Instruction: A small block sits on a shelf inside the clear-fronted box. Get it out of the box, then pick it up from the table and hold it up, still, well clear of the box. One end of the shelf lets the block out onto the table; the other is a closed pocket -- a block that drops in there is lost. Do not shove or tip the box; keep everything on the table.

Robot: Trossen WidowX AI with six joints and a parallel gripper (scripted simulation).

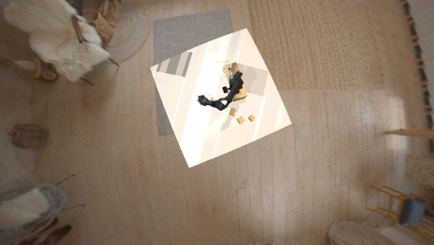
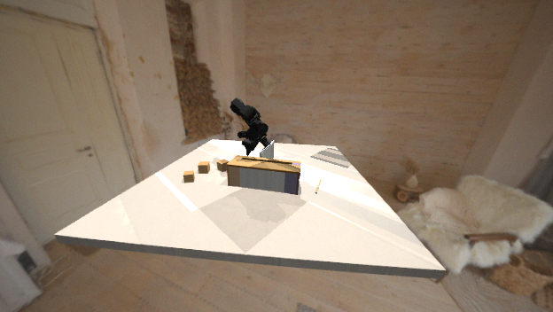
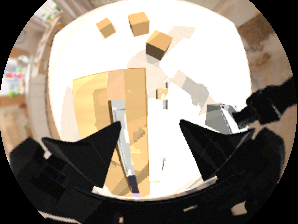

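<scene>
The wooden box [image 1: 242, 93] [image 2: 266, 166] [image 3: 135, 90] stands upright on the table, with a long slot in its top. A dark purple section [image 2: 292, 183] [image 3: 133, 183] marks the end away from the loose cubes. My gripper [image 2: 247, 152] [image 3: 150, 123] is open and empty. Its fingers hang above the box, one over the slot and the other out past the box's long side. A small tan patch [image 3: 161, 93] shows beside that side in the wrist view; I cannot tell whether it is the small block. The shelf is not clearly visible.
Three wooden cubes lie off one end of the box: a near one [image 1: 232, 112] [image 2: 222, 165] [image 3: 159, 44], a middle one [image 1: 240, 120] [image 2: 204, 167] [image 3: 138, 23] and a far one [image 1: 251, 117] [image 2: 189, 176] [image 3: 105, 27]. A thin stick [image 1: 222, 62] [image 2: 318, 186] lies beyond the other end. A grey panel [image 2: 267, 152] [image 3: 220, 117] stands behind.
</scene>
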